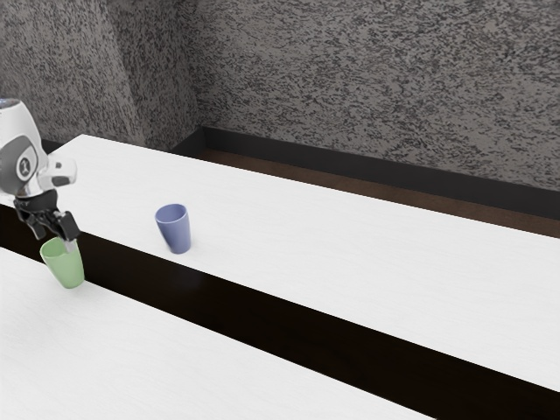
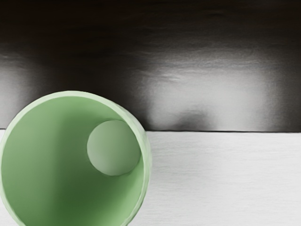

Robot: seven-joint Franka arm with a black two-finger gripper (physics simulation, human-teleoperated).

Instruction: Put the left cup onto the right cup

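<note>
Our jaws stand apart, holding nothing, just over the rim of the green cup (image 1: 63,262). It stands upright at the lower left of the frame, by the edge of the near counter (image 1: 175,367) (the wrist view looks straight down into it). We judge the grasp is the step in hand. Next we need to lower, pinch its wall, then lift it clear. Across the dark gap (image 1: 262,319), up and to the right, the blue cup (image 1: 173,227) stands upright, well apart. Our arm (image 1: 22,162) enters at the left edge, hand pointing down.
</note>
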